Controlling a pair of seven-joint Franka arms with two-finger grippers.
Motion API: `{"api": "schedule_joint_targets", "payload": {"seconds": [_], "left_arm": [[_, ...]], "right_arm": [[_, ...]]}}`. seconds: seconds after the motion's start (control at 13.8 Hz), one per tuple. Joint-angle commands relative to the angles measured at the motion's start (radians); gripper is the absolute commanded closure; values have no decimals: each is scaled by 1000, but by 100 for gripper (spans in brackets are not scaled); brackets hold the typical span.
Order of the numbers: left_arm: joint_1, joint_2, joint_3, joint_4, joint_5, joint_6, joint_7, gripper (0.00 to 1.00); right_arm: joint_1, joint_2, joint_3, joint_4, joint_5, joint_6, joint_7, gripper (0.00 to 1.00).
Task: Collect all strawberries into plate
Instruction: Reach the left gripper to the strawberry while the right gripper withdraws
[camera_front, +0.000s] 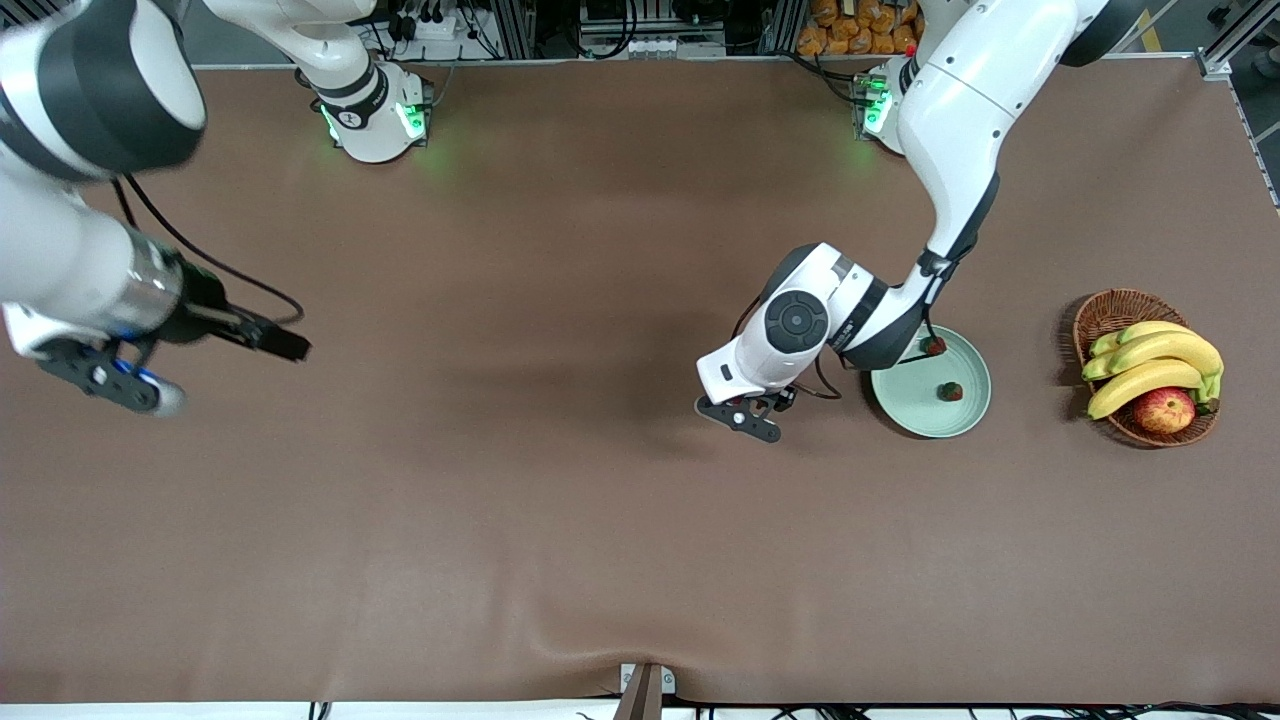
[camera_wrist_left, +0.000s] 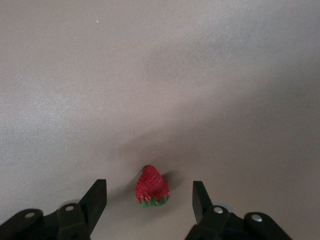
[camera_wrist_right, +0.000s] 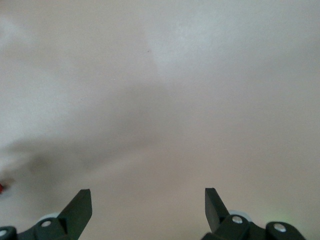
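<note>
Strawberries: two are seen in the plate (camera_front: 915, 405); the third strawberry (camera_wrist_left: 151, 186) lies on the counter (camera_front: 560, 520), centred between the spread fingers of the left tool (camera_wrist_left: 150, 200). The right tool (camera_wrist_right: 148, 205), also open, is moving.

The left arm's white wrist housing covers part of the round pale mint-green plate (camera_front: 931, 408) and the worktop under it, so the third tiny red strawberry (camera_wrist_left: 151, 186) shows clearly only in the left wrist view. The right arm's black end effector (camera_front: 120, 385) is blurred near the front view's edge.
</note>
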Motion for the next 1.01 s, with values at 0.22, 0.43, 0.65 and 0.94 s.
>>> {"api": "schedule_joint_targets", "payload": {"seconds": [0.22,0.43,0.65,0.94], "left_arm": [[-15,42,16,22,30,8,-40,28],[-16,56,16,22,29,31,-49,32],[-29,56,19,19,32,36,-83,48],[-24,56,22,11,49,36,-82,94]], "right_arm": [[-87,-247,19,-225,-19,8,-128,0],[-116,-313,-18,-274,-11,23,-234,0],[-112,-306,-45,-255,-6,29,-236,0],[-81,-234,-84,-164,-38,32,-238,0]]}}
